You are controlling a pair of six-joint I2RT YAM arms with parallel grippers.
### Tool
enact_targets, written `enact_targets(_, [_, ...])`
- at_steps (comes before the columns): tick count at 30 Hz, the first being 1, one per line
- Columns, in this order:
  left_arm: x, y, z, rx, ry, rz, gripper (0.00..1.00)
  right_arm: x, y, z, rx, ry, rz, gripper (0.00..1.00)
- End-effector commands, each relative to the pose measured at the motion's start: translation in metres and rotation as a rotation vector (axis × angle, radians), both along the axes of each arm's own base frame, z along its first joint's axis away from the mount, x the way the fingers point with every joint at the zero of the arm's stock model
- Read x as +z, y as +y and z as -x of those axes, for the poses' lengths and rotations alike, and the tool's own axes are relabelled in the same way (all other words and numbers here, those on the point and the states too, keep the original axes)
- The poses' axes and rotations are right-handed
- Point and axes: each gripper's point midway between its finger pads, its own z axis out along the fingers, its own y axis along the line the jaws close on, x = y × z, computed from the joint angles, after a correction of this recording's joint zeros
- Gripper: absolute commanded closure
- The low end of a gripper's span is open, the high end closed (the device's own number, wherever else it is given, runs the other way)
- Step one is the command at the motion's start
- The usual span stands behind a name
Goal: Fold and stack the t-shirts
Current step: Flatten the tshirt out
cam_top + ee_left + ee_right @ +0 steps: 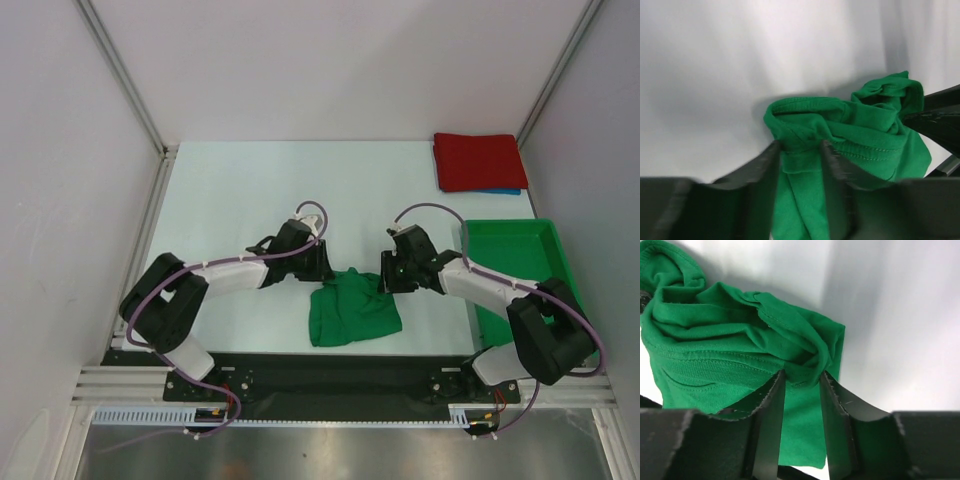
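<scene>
The green t-shirt [352, 310] is lying bunched on the counter [240, 190], just left of the bin [505, 226]. The left claw [801, 150] is closing on its corner farther from the bin, and the right claw [802, 380] is closing on the nearer corner, with the edge sagging between these 2 claws.

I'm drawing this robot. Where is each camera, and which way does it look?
Top external: above, behind the arms, looking down at the table; both arms show.
Left wrist: on the left arm, looking along the left gripper closing on the green t-shirt.
Right wrist: on the right arm; right gripper closes on it too.
All share that t-shirt.
</scene>
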Motion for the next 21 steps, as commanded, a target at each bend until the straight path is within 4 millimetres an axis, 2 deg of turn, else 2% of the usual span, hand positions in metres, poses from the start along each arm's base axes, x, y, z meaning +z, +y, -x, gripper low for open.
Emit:
enact_targets(1, [0.032, -0.021, -0.020, -0.017, -0.090, 0.081, 0.62, 0.011, 0.010, -0.018, 0.004, -0.050, -0.034, 0.63])
enact_targets(2, [0.033, -0.022, -0.022, -0.023, -0.100, 0.079, 0.66, 0.012, 0.011, -0.020, 0.005, -0.053, -0.035, 0.66])
enact_targets(3, [0.038, -0.022, -0.026, -0.020, -0.112, 0.082, 0.71, 0.013, 0.011, -0.022, 0.005, -0.056, -0.036, 0.72])
enact_targets(4, [0.040, -0.022, -0.029, -0.014, -0.121, 0.078, 0.93, 0.014, 0.011, -0.024, 0.003, -0.058, -0.036, 0.78])
enact_targets(5, [0.042, -0.019, -0.033, -0.001, -0.130, 0.071, 1.00, 0.018, 0.013, -0.030, 0.004, -0.064, -0.034, 0.85])
enact_targets(6, [0.051, -0.018, -0.038, 0.009, -0.150, 0.073, 1.00, 0.021, 0.011, -0.035, -0.006, -0.075, -0.019, 0.94])
enact_targets(8, [0.065, -0.005, -0.052, 0.055, -0.205, 0.064, 1.00, 0.030, 0.011, -0.043, -0.006, -0.090, 0.004, 1.00])
enact_targets(10, [0.100, 0.006, -0.064, 0.096, -0.290, 0.078, 1.00, 0.060, 0.018, -0.069, -0.017, -0.174, -0.003, 1.00])
enact_targets(11, [0.108, 0.024, -0.074, 0.146, -0.315, 0.040, 1.00, 0.070, 0.020, -0.077, -0.019, -0.194, -0.003, 1.00])
enact_targets(12, [0.124, 0.032, -0.079, 0.169, -0.336, 0.036, 1.00, 0.095, 0.029, -0.100, -0.022, -0.256, -0.017, 1.00])
enact_targets(13, [0.155, 0.044, -0.081, 0.201, -0.397, 0.057, 1.00, 0.107, 0.034, -0.110, -0.021, -0.277, -0.023, 1.00])
enact_targets(14, [0.171, 0.064, -0.091, 0.261, -0.439, 0.039, 1.00, 0.116, 0.041, -0.121, -0.014, -0.294, -0.029, 1.00])
enact_targets(15, [0.197, 0.074, -0.093, 0.289, -0.484, 0.048, 1.00, 0.119, 0.050, -0.135, -0.006, -0.299, -0.032, 1.00])
enact_targets(16, [0.227, 0.087, -0.091, 0.316, -0.542, 0.064, 1.00, 0.154, 0.064, -0.157, -0.005, -0.371, -0.072, 1.00])
enact_targets(17, [0.246, 0.106, -0.094, 0.350, -0.587, 0.042, 1.00, 0.172, 0.073, -0.170, -0.002, -0.401, -0.092, 1.00])
enact_targets(18, [0.276, 0.121, -0.094, 0.392, -0.637, 0.026, 1.00, 0.186, 0.081, -0.180, 0.001, -0.425, -0.115, 1.00])
enact_targets(19, [0.304, 0.133, -0.087, 0.413, -0.697, 0.027, 1.00, 0.221, 0.097, -0.205, -0.003, -0.493, -0.162, 1.00])
enact_targets(20, [0.324, 0.150, -0.087, 0.433, -0.752, -0.010, 1.00, 0.238, 0.105, -0.212, 0.005, -0.520, -0.185, 1.00])
enact_targets(21, [0.361, 0.161, -0.080, 0.452, -0.823, -0.006, 1.00, 0.253, 0.115, -0.218, 0.015, -0.545, -0.207, 1.00])
